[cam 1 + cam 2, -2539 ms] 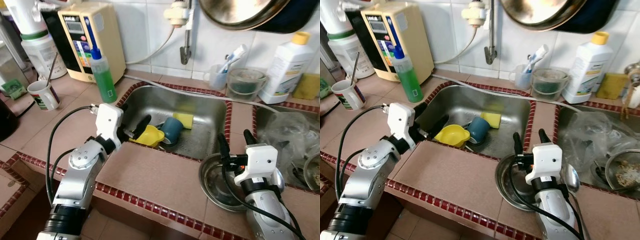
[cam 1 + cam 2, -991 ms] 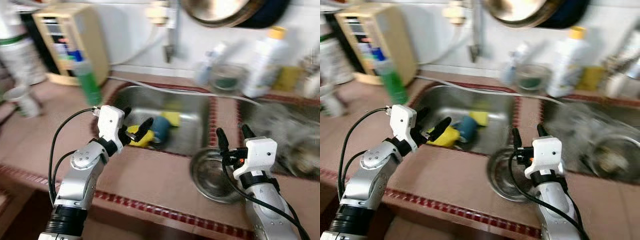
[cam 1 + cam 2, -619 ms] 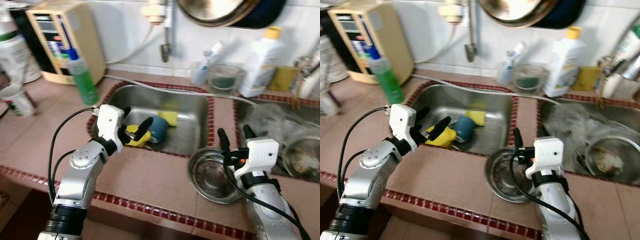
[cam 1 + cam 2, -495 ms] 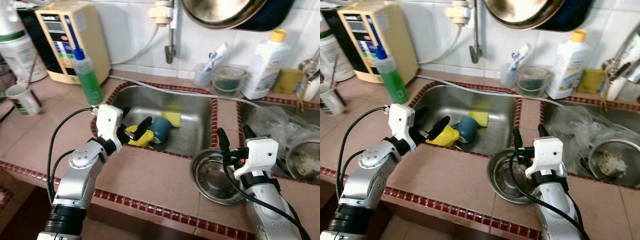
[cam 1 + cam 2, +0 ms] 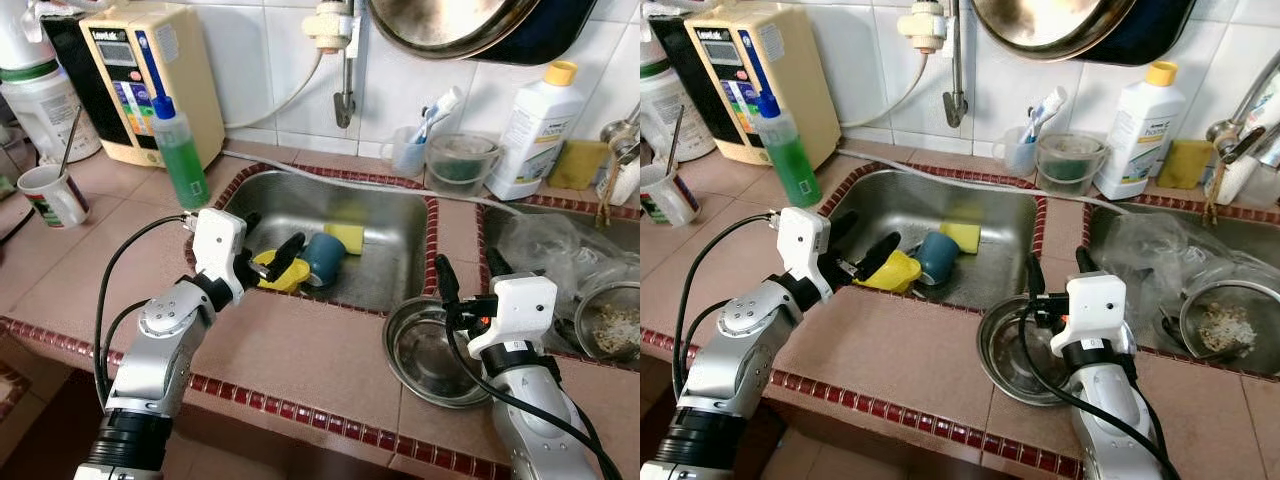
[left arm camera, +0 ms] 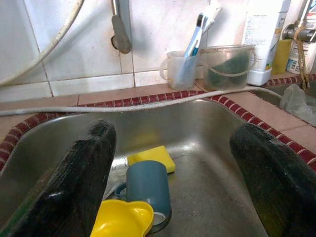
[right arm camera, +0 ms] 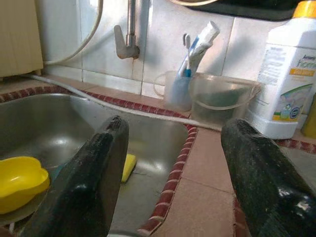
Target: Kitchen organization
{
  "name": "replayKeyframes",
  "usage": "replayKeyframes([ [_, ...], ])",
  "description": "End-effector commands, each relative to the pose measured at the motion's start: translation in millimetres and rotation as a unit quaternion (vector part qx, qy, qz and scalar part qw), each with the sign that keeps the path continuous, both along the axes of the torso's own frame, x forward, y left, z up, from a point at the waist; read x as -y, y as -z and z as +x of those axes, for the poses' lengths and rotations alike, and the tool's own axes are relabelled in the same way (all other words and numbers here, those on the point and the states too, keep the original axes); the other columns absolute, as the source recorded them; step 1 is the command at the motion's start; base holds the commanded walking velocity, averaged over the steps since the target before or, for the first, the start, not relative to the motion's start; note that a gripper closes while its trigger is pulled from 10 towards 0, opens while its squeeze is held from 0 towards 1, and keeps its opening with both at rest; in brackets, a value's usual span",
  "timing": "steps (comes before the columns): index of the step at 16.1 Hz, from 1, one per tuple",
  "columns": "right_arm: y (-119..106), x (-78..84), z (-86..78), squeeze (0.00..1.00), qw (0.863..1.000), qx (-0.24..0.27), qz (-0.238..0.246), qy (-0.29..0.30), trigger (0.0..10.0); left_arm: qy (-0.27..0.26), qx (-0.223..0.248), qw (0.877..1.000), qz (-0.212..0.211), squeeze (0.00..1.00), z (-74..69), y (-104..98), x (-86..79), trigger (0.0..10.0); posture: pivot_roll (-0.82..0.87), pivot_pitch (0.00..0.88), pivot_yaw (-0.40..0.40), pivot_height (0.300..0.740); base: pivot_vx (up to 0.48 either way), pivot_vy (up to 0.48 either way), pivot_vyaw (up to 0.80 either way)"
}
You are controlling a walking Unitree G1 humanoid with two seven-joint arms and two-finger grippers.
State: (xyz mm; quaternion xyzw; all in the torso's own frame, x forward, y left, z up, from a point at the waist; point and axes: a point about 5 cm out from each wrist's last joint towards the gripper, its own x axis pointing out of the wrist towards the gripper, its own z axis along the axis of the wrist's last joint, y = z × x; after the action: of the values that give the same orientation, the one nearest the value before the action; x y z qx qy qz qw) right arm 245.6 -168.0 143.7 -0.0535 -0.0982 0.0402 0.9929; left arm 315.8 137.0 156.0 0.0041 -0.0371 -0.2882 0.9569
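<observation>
At the sink's (image 5: 400, 262) near edge, the left gripper (image 5: 268, 250) reaches fingers spread over a yellow bowl (image 5: 276, 275); the right gripper (image 5: 470, 272), likewise spread, hovers above a steel bowl (image 5: 425, 350).

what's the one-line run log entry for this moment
left gripper: open, over sink edge by yellow bowl | right gripper: open, above steel bowl on counter | blue cup: lying in sink

Yellow bowl (image 5: 283, 274) in the sink (image 5: 400, 262) partly hidden behind left gripper (image 5: 268, 250), hanging pan (image 5: 455, 22) above the sink cut off at top edge, appliance label (image 5: 108, 35) left of the sink unreadable
</observation>
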Motion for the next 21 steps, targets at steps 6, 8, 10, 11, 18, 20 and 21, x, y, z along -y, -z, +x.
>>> replayKeyframes([
  [6,-2.1,-2.7,1.3,0.00,1.000,0.005,0.000,-0.007,10.0,0.000,0.005,1.000,0.007,0.00,0.2,-3.7,-0.6,10.0,-0.15,0.015,0.064,0.740,-0.303,0.000,0.00],
  [8,-1.6,-4.0,1.6,0.00,1.000,0.005,-0.001,-0.009,10.0,0.004,0.006,1.000,0.009,0.00,0.0,-3.8,0.1,10.0,-0.15,0.014,0.064,0.740,-0.291,0.000,0.00],
  [10,-0.1,-4.5,1.8,0.00,1.000,0.000,0.001,-0.009,10.0,0.002,0.017,1.000,0.013,0.00,-0.1,-5.2,-0.1,10.0,-0.15,0.012,0.065,0.740,0.000,0.000,0.00],
  [11,1.3,-4.4,2.0,0.00,1.000,-0.007,0.001,-0.007,10.0,0.002,0.017,1.000,0.010,0.00,-0.1,-5.3,-0.1,10.0,-0.15,0.010,0.067,0.740,0.000,0.000,0.00],
  [18,4.5,-6.0,3.0,0.00,1.000,-0.015,0.003,-0.012,10.0,0.009,0.019,0.999,0.027,0.00,1.0,-4.1,0.9,10.0,-0.15,0.000,0.071,0.740,0.000,0.000,-0.71],
  [20,4.4,-6.2,3.2,0.00,1.000,-0.016,0.001,-0.012,10.0,0.012,0.025,0.999,0.029,0.00,1.1,-4.8,1.3,10.0,-0.15,0.000,0.071,0.740,0.000,0.000,-0.68],
  [21,3.1,-6.8,3.0,0.00,1.000,-0.008,0.001,-0.015,10.0,0.019,0.032,0.999,0.026,0.00,0.5,-6.1,1.9,10.0,-0.15,0.000,0.070,0.740,0.000,0.000,-0.68],
])
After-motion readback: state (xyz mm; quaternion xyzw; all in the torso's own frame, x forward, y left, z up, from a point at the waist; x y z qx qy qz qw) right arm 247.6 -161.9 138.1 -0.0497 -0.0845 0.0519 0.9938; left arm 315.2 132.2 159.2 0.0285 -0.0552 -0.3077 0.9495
